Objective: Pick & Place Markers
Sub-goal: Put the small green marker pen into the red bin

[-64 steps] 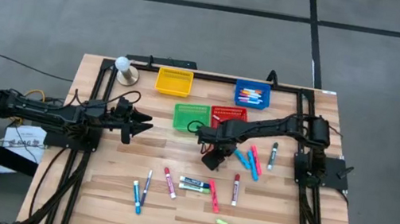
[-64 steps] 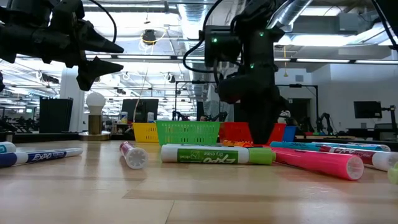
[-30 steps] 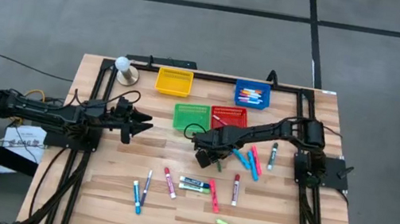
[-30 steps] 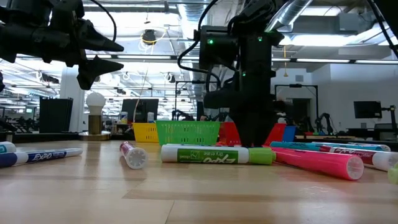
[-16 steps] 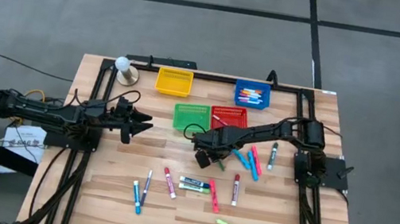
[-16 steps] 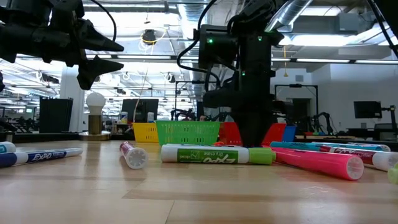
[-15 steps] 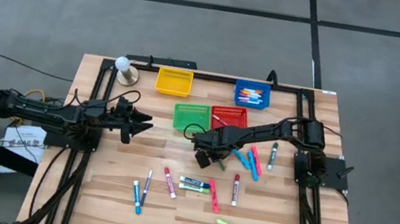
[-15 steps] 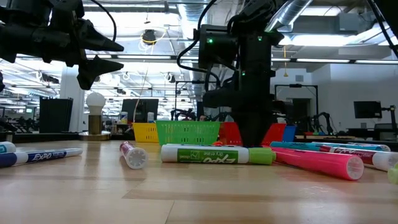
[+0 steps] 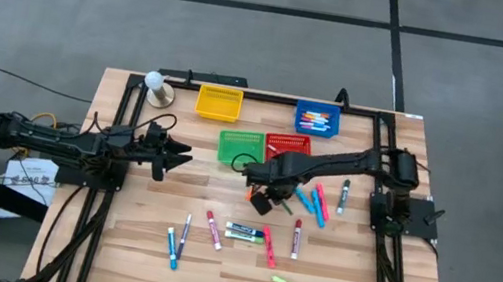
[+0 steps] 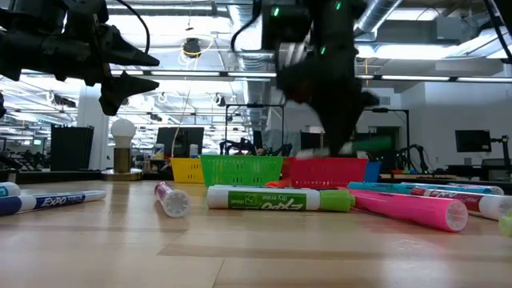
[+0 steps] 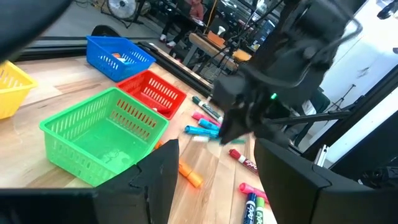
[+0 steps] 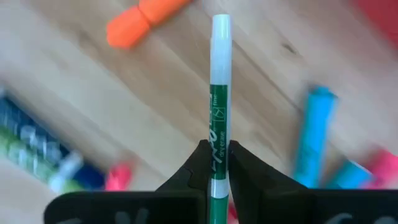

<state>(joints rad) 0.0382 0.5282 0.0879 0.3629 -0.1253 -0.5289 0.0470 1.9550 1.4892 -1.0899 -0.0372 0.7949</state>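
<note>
My right gripper [image 12: 216, 152] hangs over the middle of the table [image 9: 262, 200], shut on a thin green-and-white marker [image 12: 217, 87]; in the low view the marker [image 10: 372, 145] shows off the tabletop. Several other markers [image 9: 247, 234] lie scattered on the wood, among them an orange one [image 12: 143, 15] just beyond the gripper and blue ones [image 12: 311, 134] beside it. My left gripper [image 9: 183, 159] hovers open at the table's left side, level, with nothing between its fingers [image 11: 214, 186]. My right gripper pinches the marker's barrel [image 12: 216, 134] between its two fingers, at the printed green part. The fingers come from above, pointing down, and lie across the marker. The marker sits about level, lifted clear of the table, its white end [image 12: 221, 28] sticking out past the fingers.
Four small mesh baskets stand at the far side: yellow [image 9: 218, 103], blue [image 9: 316, 121] with markers in it, green [image 9: 240, 146] and red [image 9: 288, 147]. A white bulb on a round base [image 9: 154, 83] stands at the far left corner.
My right gripper has shut on the green-and-white marker where it lay on the table, then risen straight up with it. The marker now hangs clear of the wood. The left arm has kept still.
</note>
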